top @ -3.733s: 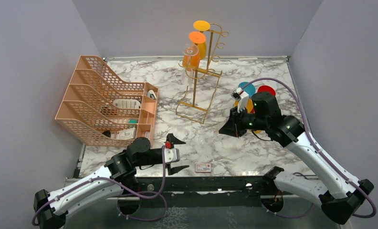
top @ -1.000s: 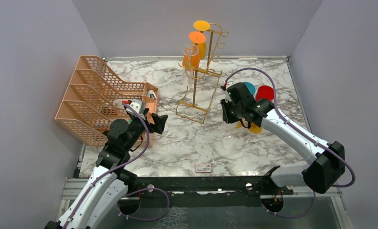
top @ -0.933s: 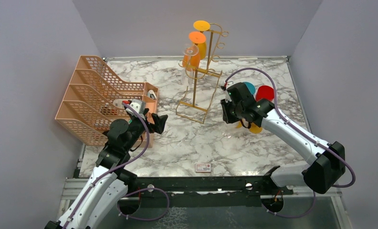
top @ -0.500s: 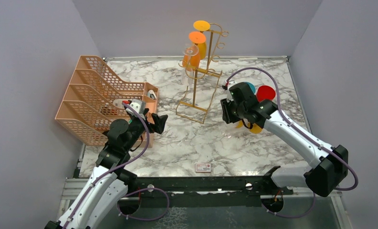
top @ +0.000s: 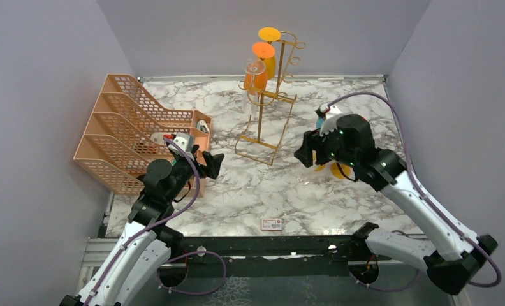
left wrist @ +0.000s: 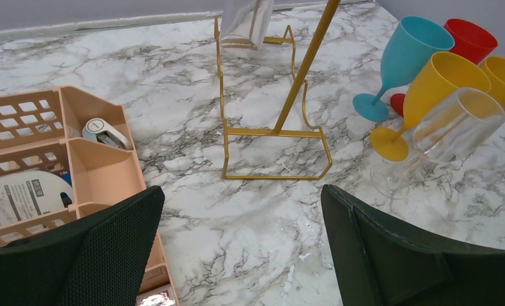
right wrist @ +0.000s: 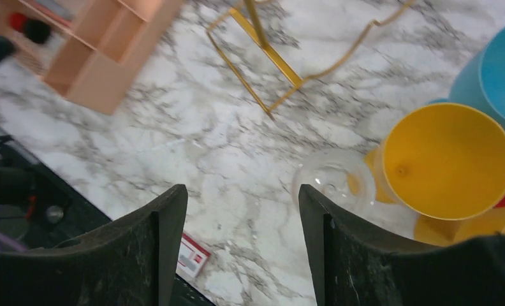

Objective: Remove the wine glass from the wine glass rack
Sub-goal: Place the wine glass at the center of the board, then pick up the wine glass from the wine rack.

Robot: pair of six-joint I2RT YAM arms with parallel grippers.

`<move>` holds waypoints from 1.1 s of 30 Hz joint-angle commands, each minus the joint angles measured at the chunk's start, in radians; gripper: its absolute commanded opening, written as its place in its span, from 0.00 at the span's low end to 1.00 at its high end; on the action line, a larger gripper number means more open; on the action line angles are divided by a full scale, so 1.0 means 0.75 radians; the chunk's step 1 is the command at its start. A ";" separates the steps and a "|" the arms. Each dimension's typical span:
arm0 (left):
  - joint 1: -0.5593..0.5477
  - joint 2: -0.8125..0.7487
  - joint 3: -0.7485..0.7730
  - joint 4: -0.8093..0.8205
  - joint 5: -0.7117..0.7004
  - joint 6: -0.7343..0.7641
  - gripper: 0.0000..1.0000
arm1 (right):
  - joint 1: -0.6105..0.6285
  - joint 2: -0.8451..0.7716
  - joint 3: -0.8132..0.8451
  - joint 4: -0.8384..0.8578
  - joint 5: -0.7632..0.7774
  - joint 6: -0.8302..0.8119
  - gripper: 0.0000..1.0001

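Two jaw pairs, both empty. Right gripper parted, nothing held. Clear glass stands just below-right of jaws, beside yellow glass. Best lift straight up, clear of rim. Left gripper wide apart, idle. Rack beyond, hung glasses remaining.

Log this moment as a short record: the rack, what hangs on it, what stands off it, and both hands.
rack: wine glass rack, upright on the marble table
on rack: two orange glasses and a hanging clear glass, all upside down
off rack: standing clear glass upright on the table beside a yellow glass; teal glass and red glass nearby
left hand: open, empty, by the peach organiser
right hand: open, empty, above the table just short of the standing clear glass
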State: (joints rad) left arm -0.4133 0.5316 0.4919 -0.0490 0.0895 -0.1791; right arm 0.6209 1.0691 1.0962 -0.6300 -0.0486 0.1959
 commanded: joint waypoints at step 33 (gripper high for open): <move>0.380 1.267 1.280 0.291 0.830 -0.727 0.87 | 0.000 -0.696 -0.507 0.562 -0.739 0.299 0.74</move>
State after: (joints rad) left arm -0.0971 1.3830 1.3659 0.0319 0.5350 -0.4828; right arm 0.6201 0.5625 0.7273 -0.1959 -0.6220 0.4641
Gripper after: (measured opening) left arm 0.896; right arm 0.735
